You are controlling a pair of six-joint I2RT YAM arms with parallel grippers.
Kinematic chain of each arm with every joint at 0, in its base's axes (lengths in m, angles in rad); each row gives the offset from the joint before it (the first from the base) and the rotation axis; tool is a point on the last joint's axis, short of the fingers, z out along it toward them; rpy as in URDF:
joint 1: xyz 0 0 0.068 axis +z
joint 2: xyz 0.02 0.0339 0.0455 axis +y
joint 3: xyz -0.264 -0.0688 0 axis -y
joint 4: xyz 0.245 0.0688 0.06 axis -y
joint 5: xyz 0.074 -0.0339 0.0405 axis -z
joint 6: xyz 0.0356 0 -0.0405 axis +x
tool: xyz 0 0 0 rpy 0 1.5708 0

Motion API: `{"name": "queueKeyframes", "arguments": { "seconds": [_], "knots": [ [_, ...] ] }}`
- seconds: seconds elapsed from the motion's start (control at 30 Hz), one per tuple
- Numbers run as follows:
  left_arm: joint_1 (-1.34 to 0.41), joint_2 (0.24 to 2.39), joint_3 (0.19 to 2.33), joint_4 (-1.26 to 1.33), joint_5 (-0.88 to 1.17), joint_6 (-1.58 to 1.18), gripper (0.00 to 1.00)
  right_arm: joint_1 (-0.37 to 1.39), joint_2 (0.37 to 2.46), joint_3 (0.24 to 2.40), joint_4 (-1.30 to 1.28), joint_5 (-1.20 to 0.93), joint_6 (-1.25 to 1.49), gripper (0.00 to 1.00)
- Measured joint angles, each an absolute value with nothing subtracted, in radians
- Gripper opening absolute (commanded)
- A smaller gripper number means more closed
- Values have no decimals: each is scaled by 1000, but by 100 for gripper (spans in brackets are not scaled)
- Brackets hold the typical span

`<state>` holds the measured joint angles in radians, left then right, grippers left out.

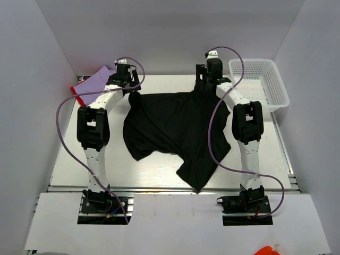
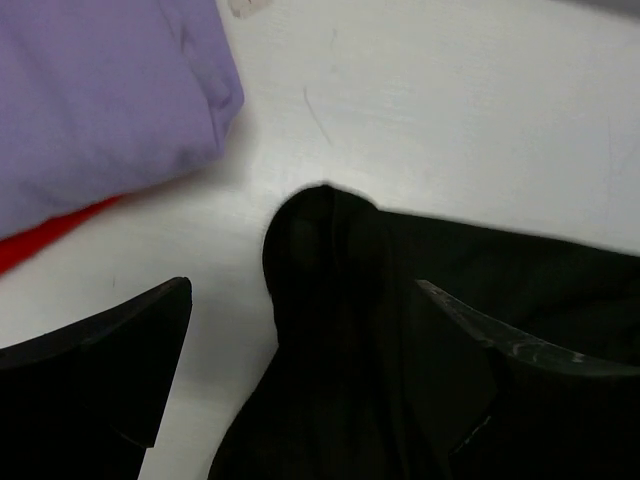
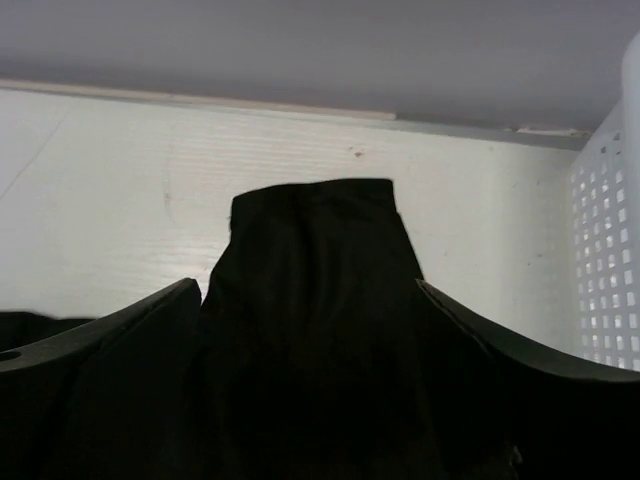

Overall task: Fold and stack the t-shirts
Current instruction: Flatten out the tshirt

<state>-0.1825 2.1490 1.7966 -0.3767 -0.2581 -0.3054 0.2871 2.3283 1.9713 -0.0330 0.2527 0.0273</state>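
Note:
The black t-shirt (image 1: 175, 130) lies spread and rumpled across the middle of the table. My left gripper (image 1: 129, 89) is at its far left corner; in the left wrist view the gripper (image 2: 300, 290) is open, with a bunched corner of the black shirt (image 2: 330, 240) between its spread fingers. My right gripper (image 1: 205, 81) is at the far right corner; in the right wrist view it (image 3: 303, 285) is open too, with a raised fold of the black shirt (image 3: 312, 230) between its fingers. The lavender t-shirt (image 1: 99, 79) lies folded at the far left on top of the red t-shirt (image 1: 78, 96).
A white mesh basket (image 1: 261, 84) stands at the far right, and its wall shows in the right wrist view (image 3: 608, 260). The back wall is close behind both grippers. The lavender shirt (image 2: 100, 100) and a red edge (image 2: 40, 235) lie just left of my left gripper.

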Motion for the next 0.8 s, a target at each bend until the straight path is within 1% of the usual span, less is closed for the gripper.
{"name": "queueKeyframes", "arguments": {
  "seconds": [0.07, 0.17, 0.3, 0.43, 0.5, 0.57, 0.6, 0.67, 0.8],
  "knots": [
    [-182, 2097, 1729, -382, -228, -307, 100, 286, 2302, 1964, -73, 223, 43, 90],
    [-183, 1945, 1544, -403, -191, -329, 100, 286, 2191, 1877, -133, 175, 83, 90],
    [-196, 1665, 1235, -419, -140, -391, 100, 290, 1950, 1660, -159, 140, 155, 90],
    [-210, 1446, 957, -388, -14, -438, 100, 289, 1704, 1409, -155, 126, 232, 90],
    [-223, 1402, 854, -381, 37, -455, 100, 289, 1616, 1301, -164, 121, 271, 90],
    [-237, 1393, 772, -383, 83, -466, 96, 289, 1555, 1203, -171, 111, 307, 90],
    [-245, 1391, 736, -382, 104, -472, 92, 289, 1533, 1155, -175, 104, 320, 90],
    [-260, 1380, 668, -392, 138, -476, 90, 289, 1511, 1078, -186, 93, 343, 90],
    [-294, 1309, 633, -384, 173, -484, 89, 289, 1506, 997, -213, 62, 372, 90]
  ]
}}
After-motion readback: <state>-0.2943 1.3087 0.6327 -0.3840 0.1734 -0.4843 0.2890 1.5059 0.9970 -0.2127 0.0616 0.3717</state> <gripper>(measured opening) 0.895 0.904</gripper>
